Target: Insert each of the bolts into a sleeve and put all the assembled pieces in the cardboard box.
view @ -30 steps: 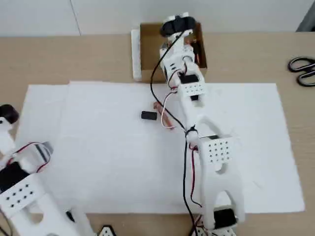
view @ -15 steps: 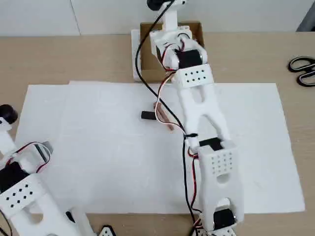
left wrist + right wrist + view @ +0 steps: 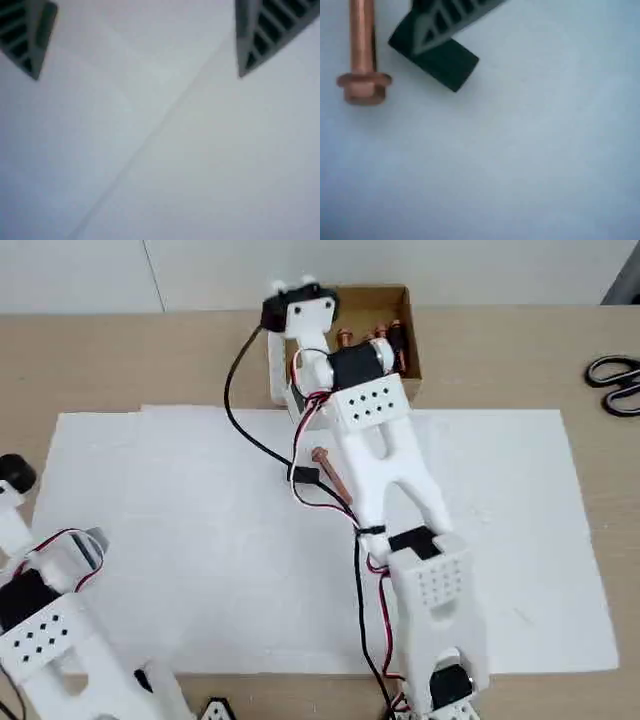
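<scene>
Here we are over the white paper sheet point(image 3: 200, 540), and the right arm point(image 3: 400, 470) stretches from the table's near edge toward the cardboard box point(image 3: 412, 365). In the right wrist view, a ribbed tip of the right gripper point(image 3: 455, 17) sits over one end of the black sleeve point(image 3: 442, 62). From this we can't tell whether that gripper stands wide or narrow, or whether it touches the sleeve at all.

The copper bolt point(image 3: 362, 65) lies flat just beside the sleeve, apart from it and clear of that tip, nothing gripping it. From above, we see the bolt slanted on the paper with its head toward the box and its shaft running under the arm. The sleeve lies just beside it on the left arm's side. Copper-headed pieces point(image 3: 380, 335) already rest inside the box.

The left gripper point(image 3: 145, 37) hangs over bare paper, jaws spread wide, nothing between them. Scissors point(image 3: 615, 380) lie on the table point(image 3: 100, 360), well apart.
</scene>
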`<state>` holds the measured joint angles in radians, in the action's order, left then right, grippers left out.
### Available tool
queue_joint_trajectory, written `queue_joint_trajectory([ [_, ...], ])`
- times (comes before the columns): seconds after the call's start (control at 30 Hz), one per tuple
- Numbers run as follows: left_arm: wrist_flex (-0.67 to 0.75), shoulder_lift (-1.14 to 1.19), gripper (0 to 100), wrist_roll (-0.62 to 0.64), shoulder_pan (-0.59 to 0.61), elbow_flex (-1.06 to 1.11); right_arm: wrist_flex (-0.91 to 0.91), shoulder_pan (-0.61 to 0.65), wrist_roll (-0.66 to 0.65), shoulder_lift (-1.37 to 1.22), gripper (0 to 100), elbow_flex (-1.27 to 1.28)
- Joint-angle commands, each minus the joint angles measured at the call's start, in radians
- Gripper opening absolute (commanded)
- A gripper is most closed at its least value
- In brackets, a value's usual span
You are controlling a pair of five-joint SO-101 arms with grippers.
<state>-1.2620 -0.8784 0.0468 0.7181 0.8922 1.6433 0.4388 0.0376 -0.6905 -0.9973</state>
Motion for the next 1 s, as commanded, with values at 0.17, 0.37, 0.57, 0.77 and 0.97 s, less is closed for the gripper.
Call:
queue_joint_trajectory([
  [0.17, 0.035, -0.005, 24, 0.006, 0.005, -0.005, 0.042, 0.101, -0.304, -0.088, 15.4, -0.029],
  [0.37, 0.049, -0.005, 24, 0.006, 0.005, -0.005, 0.039, 0.168, -0.428, -0.093, 15.4, -0.029],
  [0.57, 0.049, -0.005, 24, 0.006, 0.005, -0.008, 0.041, 0.163, -0.45, -0.096, 15.4, 0.0],
  [0.77, 0.049, -0.005, 24, 0.006, 0.005, -0.008, 0.041, 0.162, -0.516, -0.096, 15.4, 0.077],
  [0.97, 0.049, -0.005, 24, 0.006, 0.005, -0.01, 0.041, 0.156, -0.601, -0.094, 15.4, 0.107],
])
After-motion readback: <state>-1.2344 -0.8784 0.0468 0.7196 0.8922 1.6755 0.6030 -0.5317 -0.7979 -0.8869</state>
